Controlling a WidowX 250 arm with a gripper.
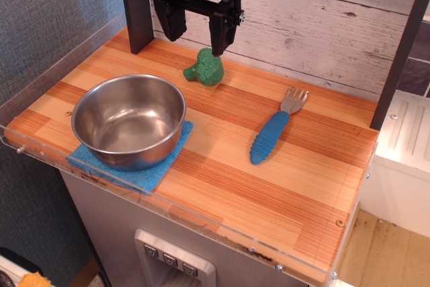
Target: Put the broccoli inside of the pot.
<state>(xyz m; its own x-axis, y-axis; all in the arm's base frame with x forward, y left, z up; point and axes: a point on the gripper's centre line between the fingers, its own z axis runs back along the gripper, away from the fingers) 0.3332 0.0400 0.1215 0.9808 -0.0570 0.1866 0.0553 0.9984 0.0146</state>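
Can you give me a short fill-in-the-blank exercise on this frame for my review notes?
1. The broccoli lies on the wooden table, not inside the ____.
2. The steel pot sits on a ____ cloth.
3. The gripper hangs over the broccoli with its jaws ____.
4. To the right lies a blue-handled ____.

Missing words: pot; blue; open; fork

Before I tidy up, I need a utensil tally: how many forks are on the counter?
1. The fork, blue-handled, lies on the wooden counter right of the pot. None looks hidden; the pot's inside shows empty.
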